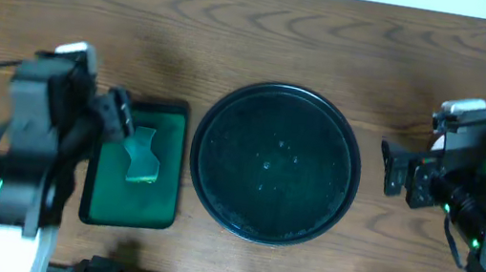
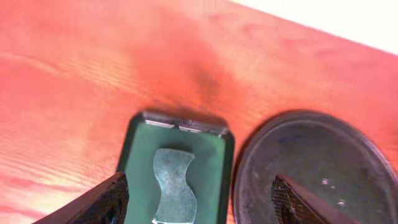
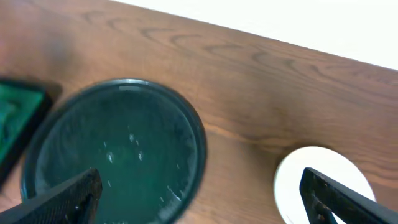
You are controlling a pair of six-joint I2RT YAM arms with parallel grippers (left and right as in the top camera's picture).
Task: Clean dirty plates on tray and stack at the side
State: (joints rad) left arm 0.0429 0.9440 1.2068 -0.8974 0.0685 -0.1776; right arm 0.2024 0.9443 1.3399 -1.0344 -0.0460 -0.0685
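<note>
Claws wide open, empty: left claw over sponge, right claw near black tray.

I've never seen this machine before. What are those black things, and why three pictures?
It's a robot: a left arm and a right arm at a wooden table. One picture looks down from above; the other two come from little cameras on each wrist, so the dark wedges at the bottom are its own fingers. The left gripper and right gripper are both open and hold nothing. On the table lie a big round black tray and a small green tray carrying a pale pad. The right wrist camera also shows a white plate beside the black tray.
</note>
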